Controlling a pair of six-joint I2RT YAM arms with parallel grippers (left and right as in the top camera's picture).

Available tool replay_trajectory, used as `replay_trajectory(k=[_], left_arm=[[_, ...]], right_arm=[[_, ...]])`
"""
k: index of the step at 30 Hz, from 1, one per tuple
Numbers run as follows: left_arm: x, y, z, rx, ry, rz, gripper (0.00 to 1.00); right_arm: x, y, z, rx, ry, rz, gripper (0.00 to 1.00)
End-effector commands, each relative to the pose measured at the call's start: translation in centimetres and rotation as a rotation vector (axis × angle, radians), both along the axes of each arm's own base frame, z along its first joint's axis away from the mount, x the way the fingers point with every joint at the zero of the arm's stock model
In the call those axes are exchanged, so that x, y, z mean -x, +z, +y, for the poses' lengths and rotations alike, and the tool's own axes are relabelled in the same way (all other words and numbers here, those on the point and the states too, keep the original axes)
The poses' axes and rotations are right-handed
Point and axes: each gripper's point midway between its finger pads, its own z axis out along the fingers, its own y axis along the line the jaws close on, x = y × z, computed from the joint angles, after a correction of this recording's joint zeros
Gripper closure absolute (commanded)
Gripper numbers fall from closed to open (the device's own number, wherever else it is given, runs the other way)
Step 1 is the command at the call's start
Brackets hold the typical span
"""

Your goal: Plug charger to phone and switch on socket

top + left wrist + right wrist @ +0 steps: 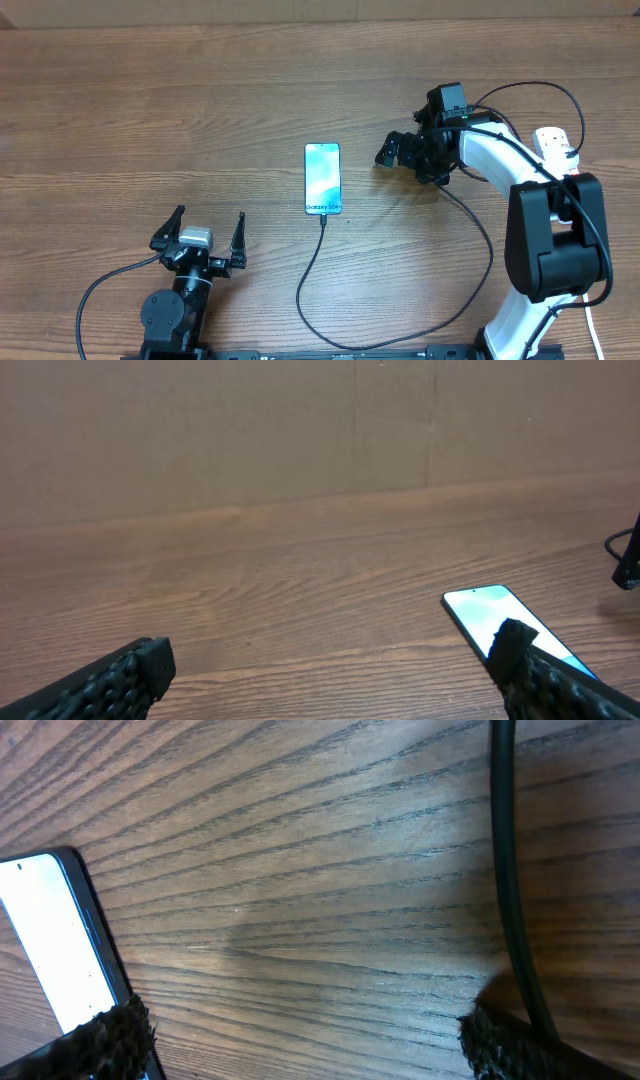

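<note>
The phone (323,178) lies flat at the table's middle, its "Galaxy" end toward the front. The black charger cable (306,285) meets that front edge and loops along the front and up to the right. The phone also shows in the left wrist view (487,612) and the right wrist view (55,940). The cable crosses the right wrist view (508,870). The white socket (556,146) peeks out behind the right arm. My right gripper (391,150) is open and empty, right of the phone. My left gripper (202,229) is open and empty at the front left.
A brown cardboard wall (300,430) stands along the table's far edge. The black charger cable arcs above the socket. Bare wooden table (150,120) spreads to the left and behind the phone.
</note>
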Motion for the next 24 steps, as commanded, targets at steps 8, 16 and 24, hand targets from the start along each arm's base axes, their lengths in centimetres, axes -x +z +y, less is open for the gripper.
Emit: replay_trajectory(k=[8, 16, 24], left_arm=[[0.0, 0.0, 0.4, -0.023, 0.018, -0.009, 0.00], [0.0, 0.0, 0.4, -0.023, 0.018, -0.009, 0.00], [0.0, 0.0, 0.4, -0.023, 0.018, -0.009, 0.00]], right_arm=[[-2.1, 3.6, 0.1, 0.195, 0.080, -0.245, 0.00], [-6.9, 19.6, 0.3, 0.197, -0.033, -0.795, 0.00], [-4.5, 27.9, -0.5, 0.146, -0.075, -0.979, 0.00]])
